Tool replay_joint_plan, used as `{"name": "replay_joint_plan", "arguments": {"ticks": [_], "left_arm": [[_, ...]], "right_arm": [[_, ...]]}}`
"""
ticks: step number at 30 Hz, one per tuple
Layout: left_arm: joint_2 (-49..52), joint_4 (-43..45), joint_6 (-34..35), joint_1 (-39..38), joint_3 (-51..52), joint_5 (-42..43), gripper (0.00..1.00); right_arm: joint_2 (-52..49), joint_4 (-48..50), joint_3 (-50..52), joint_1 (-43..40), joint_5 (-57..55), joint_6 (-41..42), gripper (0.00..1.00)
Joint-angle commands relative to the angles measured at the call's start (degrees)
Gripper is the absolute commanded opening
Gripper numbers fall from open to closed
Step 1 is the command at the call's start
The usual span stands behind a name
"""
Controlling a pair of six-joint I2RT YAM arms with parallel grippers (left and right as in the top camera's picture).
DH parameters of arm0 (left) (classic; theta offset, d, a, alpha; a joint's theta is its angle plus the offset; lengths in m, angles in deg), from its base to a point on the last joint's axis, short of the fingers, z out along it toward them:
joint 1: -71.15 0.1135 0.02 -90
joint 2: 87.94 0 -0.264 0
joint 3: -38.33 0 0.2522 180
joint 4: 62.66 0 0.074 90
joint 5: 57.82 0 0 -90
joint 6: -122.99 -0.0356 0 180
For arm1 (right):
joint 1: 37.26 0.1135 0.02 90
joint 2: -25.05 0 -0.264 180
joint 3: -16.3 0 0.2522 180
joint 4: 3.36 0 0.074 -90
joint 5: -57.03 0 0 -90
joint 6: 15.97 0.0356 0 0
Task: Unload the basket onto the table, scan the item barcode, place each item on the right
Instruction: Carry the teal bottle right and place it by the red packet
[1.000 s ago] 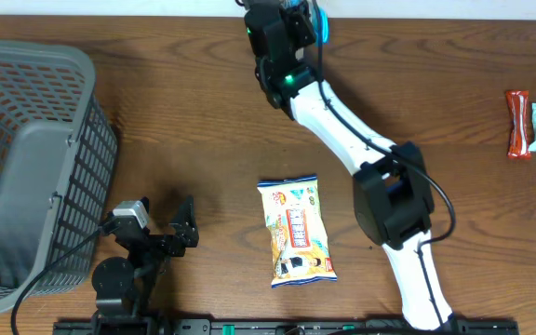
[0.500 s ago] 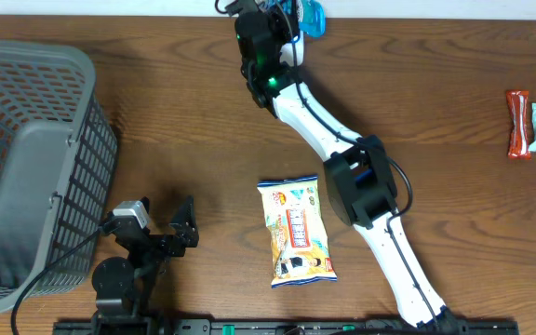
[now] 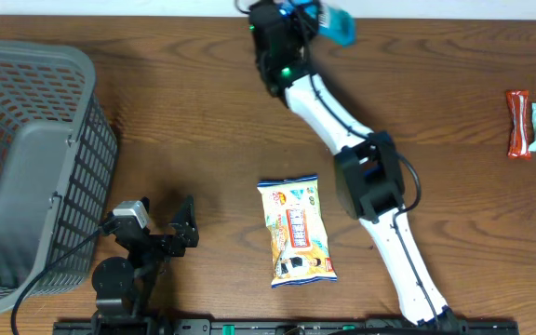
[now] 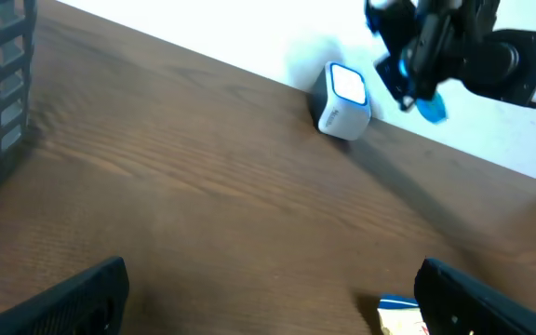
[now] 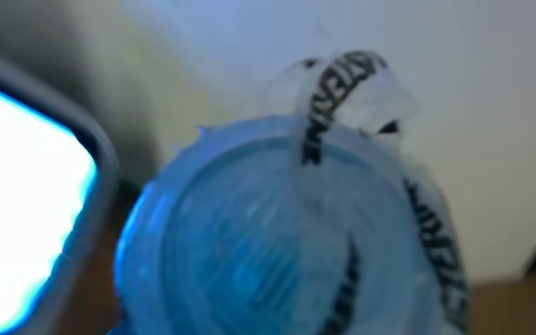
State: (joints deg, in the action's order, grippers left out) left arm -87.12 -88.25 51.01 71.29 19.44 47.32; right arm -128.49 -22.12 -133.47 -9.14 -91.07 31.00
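The right gripper (image 3: 307,16) was clenched on the blue item (image 3: 336,24), holding it off the table (image 3: 175,112) at the far edge, just beside the small white scanner (image 4: 342,100) with its lit face. Up close, the item (image 5: 277,233) showed a round blue top under clear wrap with black print (too blurred to read). The left gripper (image 4: 268,305) was raised near the front edge, jaws spread wide and holding nothing. A snack pack (image 3: 296,231) lay flat mid-table, a grey basket (image 3: 26,140) stood at the left, and 2 wrapped bars (image 3: 531,126) lay at the right.
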Motion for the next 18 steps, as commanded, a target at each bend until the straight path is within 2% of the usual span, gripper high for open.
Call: {"name": "replay_joint_plan", "arguments": {"ticks": [1,5,9,14,18], "left_arm": [[-0.2,-1.2,-0.1,-0.2,0.9,0.7,0.98],[-0.2,-1.2,-0.1,-0.2,0.9,0.7,0.98],[-0.2,-1.2,-0.1,-0.2,0.9,0.7,0.98],[-0.2,-1.2,-0.2,-0.2,0.9,0.7,0.98],[-0.2,-1.2,-0.1,-0.2,0.9,0.7,0.98]], "right_arm": [[4.8,-4.6,-2.0,-5.8,-11.0,5.2,0.01],[4.8,-13.8,-1.9,-12.2,-15.1,7.3,0.01],[4.8,-27.9,-1.8,-18.9,-13.9,17.8,0.01],[4.8,-46.8,-1.8,-26.9,-1.3,33.4,0.01],[4.8,-56.1,-1.8,-32.2,7.8,42.1,0.01]]}}
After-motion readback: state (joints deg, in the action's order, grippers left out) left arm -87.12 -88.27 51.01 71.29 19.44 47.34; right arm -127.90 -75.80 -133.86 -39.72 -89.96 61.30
